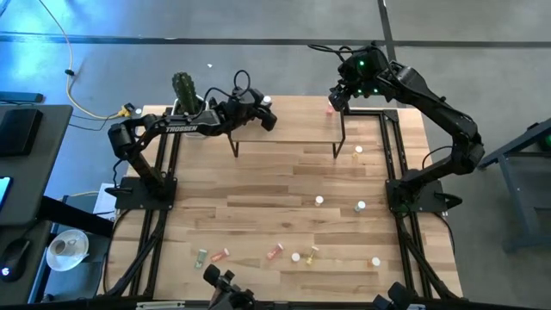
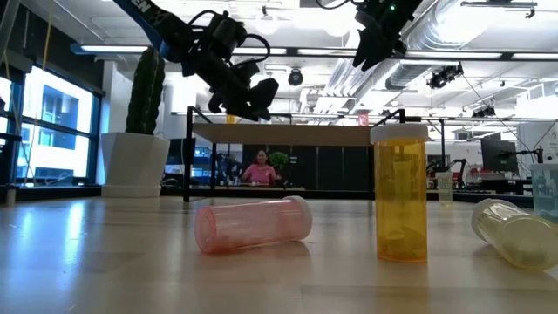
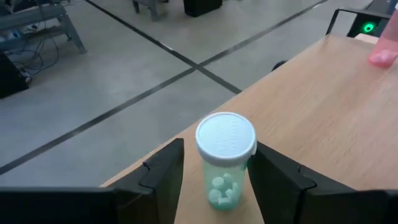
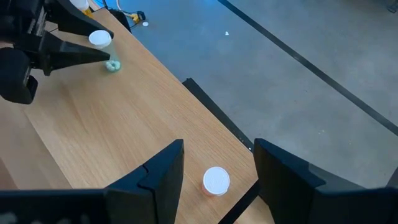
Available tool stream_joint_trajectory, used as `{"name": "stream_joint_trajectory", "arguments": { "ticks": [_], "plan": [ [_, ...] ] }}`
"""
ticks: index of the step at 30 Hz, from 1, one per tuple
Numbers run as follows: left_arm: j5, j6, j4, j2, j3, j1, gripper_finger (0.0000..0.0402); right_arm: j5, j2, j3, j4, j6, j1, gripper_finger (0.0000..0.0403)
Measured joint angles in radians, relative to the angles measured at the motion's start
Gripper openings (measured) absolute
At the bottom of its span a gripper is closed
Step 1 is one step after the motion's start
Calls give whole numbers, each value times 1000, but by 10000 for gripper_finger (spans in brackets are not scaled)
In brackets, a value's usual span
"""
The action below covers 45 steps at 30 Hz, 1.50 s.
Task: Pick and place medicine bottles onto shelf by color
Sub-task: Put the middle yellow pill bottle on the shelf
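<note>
The shelf (image 1: 288, 120) stands at the table's far side. A pale green bottle (image 3: 224, 163) with a white cap stands upright on the shelf top near its far left edge. My left gripper (image 1: 269, 110) is open, with one finger on either side of this bottle; there is a gap at one finger, and I cannot tell about the other. A red-pink bottle (image 4: 216, 180) stands upright near the shelf's far right corner. My right gripper (image 4: 217, 149) hovers open and empty above it.
Several bottles are scattered over the table's near half, some upright (image 1: 318, 200), some lying (image 1: 275, 251). In the low view a pink bottle (image 2: 253, 224) lies beside an upright orange one (image 2: 401, 194). A cactus (image 1: 183, 86) stands at the far left. A person (image 2: 260, 167) sits far behind.
</note>
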Motion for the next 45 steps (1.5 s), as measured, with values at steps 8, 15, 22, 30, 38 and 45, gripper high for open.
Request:
{"name": "stream_joint_trajectory", "arguments": {
  "ticks": [8, 15, 22, 30, 38, 45],
  "plan": [
    [23, 0, 47, -3, 1, 0, 162, 0, 0, 0, 0, 0, 0, 186],
    [24, 0, 71, -4, 1, 0, 162, 0, 0, 0, 0, 0, 0, 186],
    [23, 38, 68, -71, 1, -2, 162, 0, 0, 0, 0, -21, 0, 186],
    [49, 89, -78, -217, 2, -19, 161, -63, 0, 0, -96, -47, 1, 186],
    [86, 154, -332, -339, 2, -78, 161, -139, 0, 0, -172, -69, 104, 186],
    [205, 102, -342, -397, -96, -130, 161, -140, 0, 0, -252, -106, 227, 186]
  ]
}}
